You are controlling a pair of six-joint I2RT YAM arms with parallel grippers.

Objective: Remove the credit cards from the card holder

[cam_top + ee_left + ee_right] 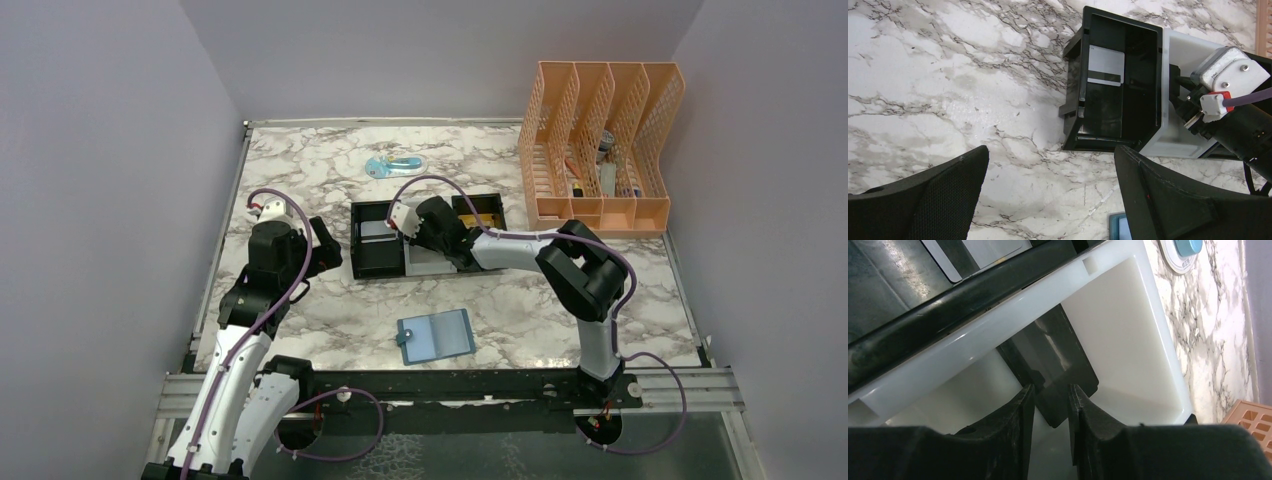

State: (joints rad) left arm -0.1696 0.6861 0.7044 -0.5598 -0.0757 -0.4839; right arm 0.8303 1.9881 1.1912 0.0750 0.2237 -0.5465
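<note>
Card holder [436,337] lies open and flat by the counter's [300,160] near edge, about mid-width, with bare marble on every side. It's teal-blue, roughly square, paler inside, with a small tab on the side toward the left edge. Left gripper [1050,155] hovers over bare counter near the left edge, jaws wide apart, just short of the tray [380,262]. Right gripper [1052,390] is down in the tray's white middle bay, jaws part open at a dark card [1048,355]. A pale card [1105,65] lies in the black bay beside it. Orange rack [600,140] fills the far right corner.
</note>
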